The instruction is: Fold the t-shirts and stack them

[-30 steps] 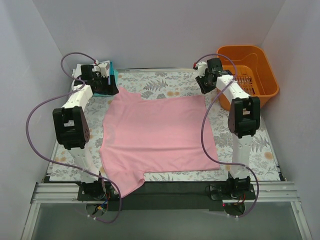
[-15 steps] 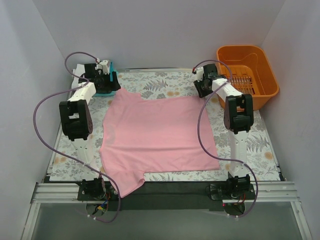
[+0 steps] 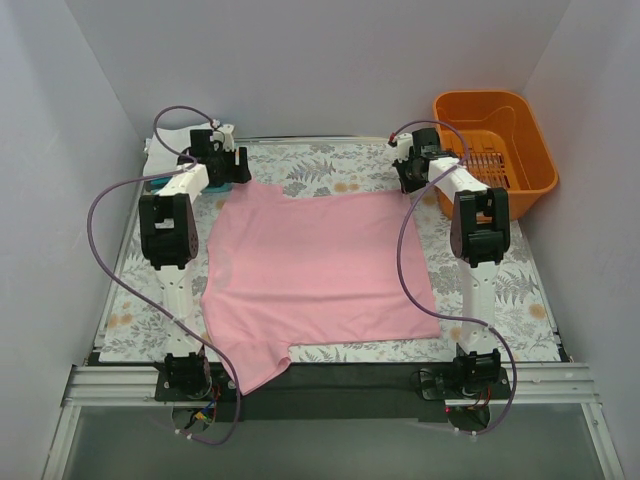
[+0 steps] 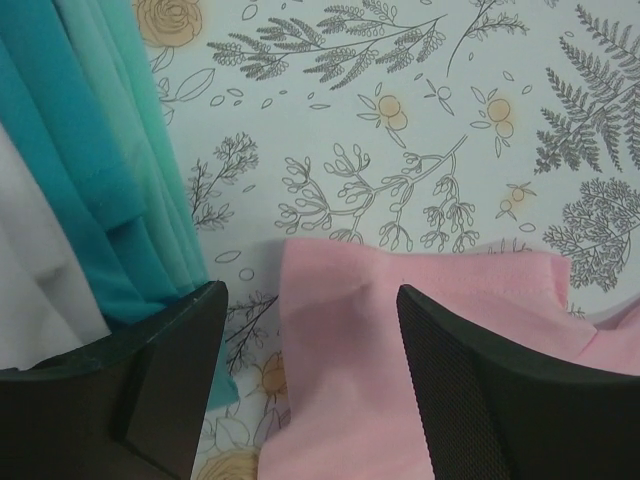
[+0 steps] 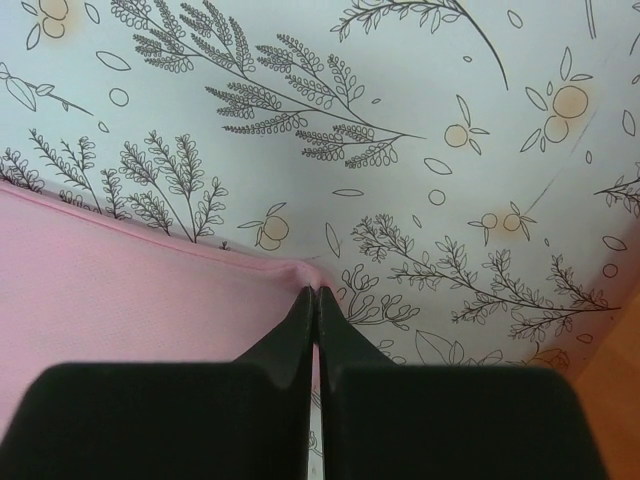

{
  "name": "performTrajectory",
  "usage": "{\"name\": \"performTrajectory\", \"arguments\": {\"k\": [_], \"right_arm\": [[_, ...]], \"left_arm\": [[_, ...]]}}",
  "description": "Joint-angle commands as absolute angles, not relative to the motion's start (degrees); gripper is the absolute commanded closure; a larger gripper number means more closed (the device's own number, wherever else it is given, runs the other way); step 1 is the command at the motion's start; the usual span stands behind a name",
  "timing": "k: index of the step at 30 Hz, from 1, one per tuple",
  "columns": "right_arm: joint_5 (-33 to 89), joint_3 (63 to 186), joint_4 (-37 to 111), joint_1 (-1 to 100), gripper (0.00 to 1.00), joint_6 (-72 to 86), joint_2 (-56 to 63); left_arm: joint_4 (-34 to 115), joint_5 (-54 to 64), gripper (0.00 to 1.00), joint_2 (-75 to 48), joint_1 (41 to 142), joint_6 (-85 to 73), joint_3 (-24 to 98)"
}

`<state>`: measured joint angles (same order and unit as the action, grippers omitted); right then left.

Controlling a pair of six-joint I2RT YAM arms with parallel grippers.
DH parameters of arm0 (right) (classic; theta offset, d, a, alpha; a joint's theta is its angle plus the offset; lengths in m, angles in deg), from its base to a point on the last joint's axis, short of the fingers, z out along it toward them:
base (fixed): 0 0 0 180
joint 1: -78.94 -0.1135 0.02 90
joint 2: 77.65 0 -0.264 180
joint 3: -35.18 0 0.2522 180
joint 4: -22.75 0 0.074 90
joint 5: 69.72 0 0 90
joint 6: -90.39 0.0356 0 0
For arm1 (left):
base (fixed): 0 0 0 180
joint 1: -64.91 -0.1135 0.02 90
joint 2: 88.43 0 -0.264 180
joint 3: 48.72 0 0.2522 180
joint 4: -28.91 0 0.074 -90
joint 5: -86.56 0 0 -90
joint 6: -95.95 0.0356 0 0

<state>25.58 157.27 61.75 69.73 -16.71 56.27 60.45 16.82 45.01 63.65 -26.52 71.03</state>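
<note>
- your pink t-shirt (image 3: 315, 270) lay spread flat across the middle of the floral table cover (image 3: 330, 165), with one sleeve hanging over the near edge on the left side.
- left gripper (image 3: 232, 168) sat at the shirt's far-left corner. in the wrist view that left gripper (image 4: 310, 295) had its jaws wide apart, and the pink t-shirt (image 4: 420, 330) corner lay on the table between the two fingers (image 4: 150, 390), not pinched by either.
- just to the left of that was the folded teal t-shirt (image 4: 90, 170), with the white t-shirt (image 4: 30, 280) beside it further left. the left finger was right up against the teal cloth edge, though you couldn't really tell if it was touching.
- from above you could only see slivers of the teal t-shirt (image 3: 162, 181) but much of the white t-shirt (image 3: 160, 150) past the arm, both at the far-left corner of the table.
- right gripper (image 3: 408, 172) was at the shirt's far-right corner. up close, the right gripper (image 5: 316, 292) had its jaws pressed together, with the hemmed corner of the pink t-shirt (image 5: 120, 290) caught right at the tips.
- the cloth around that corner looked flat, lying against the table cover (image 5: 400, 130).
- orange basket (image 3: 480, 97) sat off the far-right corner of the table, just beside the right arm and apart from the shirt.
</note>
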Motion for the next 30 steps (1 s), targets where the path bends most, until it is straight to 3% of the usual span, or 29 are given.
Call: {"name": "performTrajectory", "arguments": {"k": [1,5,8,12,14,20,30], "right_arm": [[27.13,155.9,61.48,69.89,0.99,-16.83,56.03],[27.22,155.9,61.56,69.98,0.99,-17.36,55.59],[27.48,156.16,61.56,69.98,0.99,-17.71,55.32],[27.92,156.78,61.48,69.89,0.99,-18.06,54.36],[28.1,157.04,61.48,69.98,0.99,-18.41,53.39],[28.89,156.7,61.48,70.07,0.99,-20.87,48.56],[32.49,146.25,61.48,70.5,0.99,-26.41,37.58]], "left_arm": [[59.19,14.41,0.37,46.73,64.12,-24.99,74.98],[59.54,13.88,0.45,49.19,66.22,-24.55,76.92],[60.51,14.23,0.61,50.17,66.23,-24.63,78.59],[60.6,15.2,0.91,48.16,66.23,-25.34,78.86],[60.51,15.9,0.99,46.84,66.14,-25.51,78.86],[60.16,18.7,1.0,38.23,65.35,-23.58,75.96],[61.39,26.35,1.0,16.79,64.99,-15.95,54.79]]}}
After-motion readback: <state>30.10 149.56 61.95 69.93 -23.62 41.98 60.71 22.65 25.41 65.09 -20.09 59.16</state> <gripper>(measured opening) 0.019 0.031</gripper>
